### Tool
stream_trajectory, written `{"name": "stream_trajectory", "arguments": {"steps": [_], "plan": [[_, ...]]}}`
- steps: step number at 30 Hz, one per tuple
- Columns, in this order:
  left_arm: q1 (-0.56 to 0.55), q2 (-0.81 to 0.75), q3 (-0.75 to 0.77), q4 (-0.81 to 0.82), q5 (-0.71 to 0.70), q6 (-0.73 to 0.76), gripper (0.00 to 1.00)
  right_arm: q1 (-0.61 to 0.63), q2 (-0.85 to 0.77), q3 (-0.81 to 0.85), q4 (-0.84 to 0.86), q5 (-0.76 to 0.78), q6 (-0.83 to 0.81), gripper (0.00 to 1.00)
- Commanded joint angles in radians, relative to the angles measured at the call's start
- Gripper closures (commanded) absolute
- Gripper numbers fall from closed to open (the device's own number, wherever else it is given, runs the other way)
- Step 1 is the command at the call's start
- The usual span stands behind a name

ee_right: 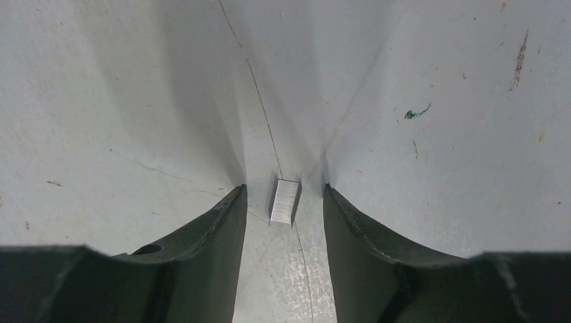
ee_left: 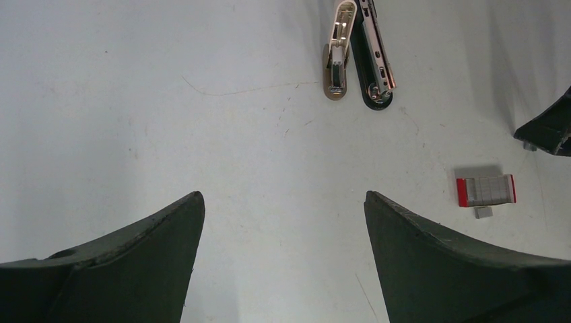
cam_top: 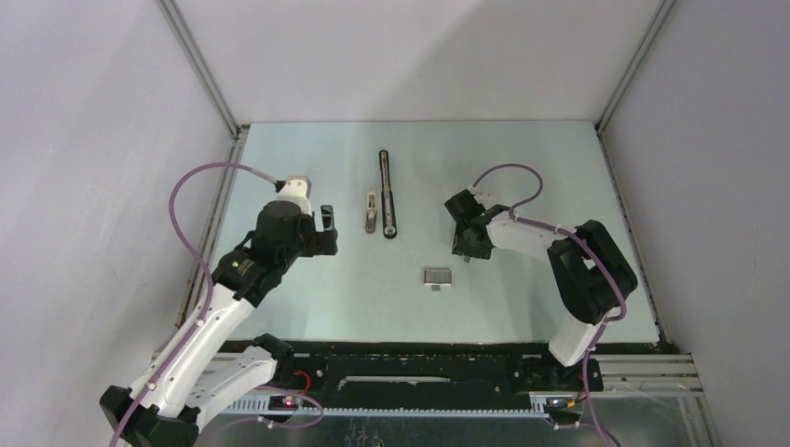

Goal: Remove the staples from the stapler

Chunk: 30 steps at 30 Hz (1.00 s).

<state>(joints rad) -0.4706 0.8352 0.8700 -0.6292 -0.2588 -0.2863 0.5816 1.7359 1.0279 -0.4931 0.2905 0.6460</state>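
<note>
I'm on the pickup: R gripper is straddling the staple strip on the table, jaws part-open, not touching it. L gripper is hanging wide open, empty. The stapler is lying opened, mid-table at the back. Next I'm needing a square pinch, then a lift.

Looked like robot lab test cell. Plain white panels in aluminium framing walled scratched pale table ahead of and beside left arm, right arm; purple cabling looped behind wrists.
</note>
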Motion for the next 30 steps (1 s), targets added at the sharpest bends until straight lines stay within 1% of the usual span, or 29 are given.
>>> {"name": "stream_trajectory", "arguments": {"steps": [1,4,11,17,20,23,27,30], "plan": [[0.007,-0.010,-0.002,0.009,-0.010,0.022,0.06,0.015,0.011,0.027,-0.051,0.026,0.017,0.48],[0.008,-0.008,-0.002,0.010,-0.011,0.022,0.06,0.018,0.011,0.027,-0.052,0.020,0.020,0.54],[0.007,-0.007,-0.002,0.009,-0.013,0.022,0.06,0.013,-0.007,0.016,-0.048,0.006,0.025,0.57],[0.007,-0.005,-0.002,0.010,-0.016,0.022,0.06,-0.014,-0.041,-0.033,-0.014,-0.048,0.025,0.66],[0.007,-0.001,-0.002,0.010,-0.013,0.022,0.06,-0.025,-0.061,-0.060,0.001,-0.065,0.026,0.67],[0.007,0.000,-0.001,0.010,-0.012,0.022,0.06,-0.028,-0.062,-0.063,0.001,-0.067,0.023,0.68],[0.007,-0.001,-0.002,0.009,-0.013,0.023,0.06,-0.021,-0.072,-0.066,0.002,-0.057,0.015,0.73],[0.007,-0.001,-0.002,0.009,-0.013,0.022,0.06,-0.012,-0.084,-0.067,0.004,-0.043,0.007,0.75]]}}
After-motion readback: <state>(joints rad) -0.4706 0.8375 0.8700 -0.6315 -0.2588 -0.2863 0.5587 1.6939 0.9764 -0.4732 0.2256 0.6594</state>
